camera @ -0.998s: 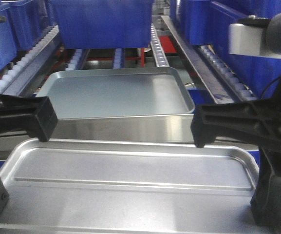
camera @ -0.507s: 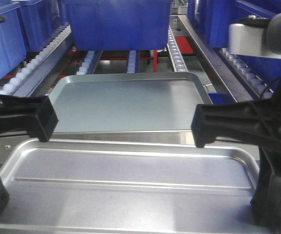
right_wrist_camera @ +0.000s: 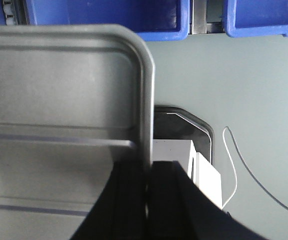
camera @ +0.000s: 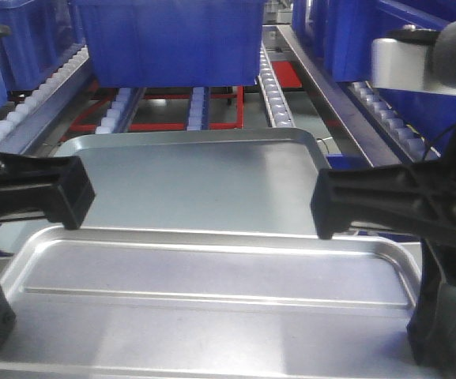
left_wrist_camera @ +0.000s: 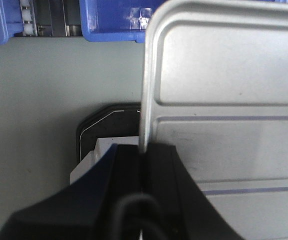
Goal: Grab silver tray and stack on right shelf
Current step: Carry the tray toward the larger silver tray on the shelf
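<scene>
Both grippers carry the silver tray (camera: 212, 304), shiny and shallow, with two long ridges across its floor, level across the bottom of the front view. My left gripper (camera: 63, 196) (left_wrist_camera: 143, 150) is shut on its left rim. My right gripper (camera: 332, 207) (right_wrist_camera: 147, 167) is shut on its right rim. The wrist views show the tray's rounded corners (left_wrist_camera: 223, 75) (right_wrist_camera: 59, 85) beyond the jaws. Just ahead is the right shelf (camera: 271, 83), with pale roller tracks over red framing. The held tray hides its front rail.
A larger dull-grey tray (camera: 196, 178) lies on the shelf, right behind the held tray's far rim. A blue bin (camera: 168, 43) sits further up the rollers, with more blue bins (camera: 346, 31) to either side. Below the wrists are grey floor and a black-and-white base (left_wrist_camera: 106, 147).
The shelf and the grey tray have come closer and sunk in the front view. The shiny front rail has slipped behind the held tray. Both grips are unchanged.
</scene>
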Tool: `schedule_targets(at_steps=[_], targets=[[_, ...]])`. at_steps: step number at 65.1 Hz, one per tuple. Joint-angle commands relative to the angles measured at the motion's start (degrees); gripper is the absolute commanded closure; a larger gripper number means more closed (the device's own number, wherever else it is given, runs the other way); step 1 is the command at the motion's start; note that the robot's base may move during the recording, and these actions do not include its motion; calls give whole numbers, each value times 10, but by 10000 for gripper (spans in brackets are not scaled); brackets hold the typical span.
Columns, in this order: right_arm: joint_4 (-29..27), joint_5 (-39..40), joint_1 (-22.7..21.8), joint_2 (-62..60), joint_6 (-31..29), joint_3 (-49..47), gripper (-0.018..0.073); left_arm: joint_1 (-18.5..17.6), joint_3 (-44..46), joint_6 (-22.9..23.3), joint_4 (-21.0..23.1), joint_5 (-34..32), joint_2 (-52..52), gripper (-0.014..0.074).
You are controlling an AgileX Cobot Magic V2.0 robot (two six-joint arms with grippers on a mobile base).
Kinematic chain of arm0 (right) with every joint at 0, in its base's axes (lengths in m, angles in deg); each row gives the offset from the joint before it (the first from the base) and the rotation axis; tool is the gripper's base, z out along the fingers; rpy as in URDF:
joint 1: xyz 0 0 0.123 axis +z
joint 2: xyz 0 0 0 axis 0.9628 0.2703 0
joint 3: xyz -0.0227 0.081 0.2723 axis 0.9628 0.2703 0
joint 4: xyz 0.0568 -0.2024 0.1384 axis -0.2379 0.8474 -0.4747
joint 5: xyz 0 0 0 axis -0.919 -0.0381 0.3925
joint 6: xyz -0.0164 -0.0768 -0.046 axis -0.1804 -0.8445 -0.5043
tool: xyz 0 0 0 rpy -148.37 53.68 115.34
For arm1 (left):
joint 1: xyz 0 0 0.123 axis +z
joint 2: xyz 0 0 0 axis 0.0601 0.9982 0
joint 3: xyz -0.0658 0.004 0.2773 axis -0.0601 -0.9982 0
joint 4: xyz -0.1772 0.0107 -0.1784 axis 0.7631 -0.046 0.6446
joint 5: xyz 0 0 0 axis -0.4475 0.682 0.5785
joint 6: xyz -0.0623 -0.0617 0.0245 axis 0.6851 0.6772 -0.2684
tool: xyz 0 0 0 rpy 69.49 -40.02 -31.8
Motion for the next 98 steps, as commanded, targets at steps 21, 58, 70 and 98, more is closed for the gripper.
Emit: schedule_targets(at_steps=[21, 58, 70, 98], targets=[[27, -36, -2, -15, -4, -10, 500, -2, 11, 4, -23, 31, -14, 697], [27, -33, -2, -15, -4, -10, 500, -2, 11, 4, -23, 31, -14, 697], [27, -33, -2, -15, -4, -10, 500, -2, 11, 4, -23, 31, -14, 697], [32, -6, -5, -15, -11, -10, 500, 1, 11, 2, -35, 24, -14, 697]])
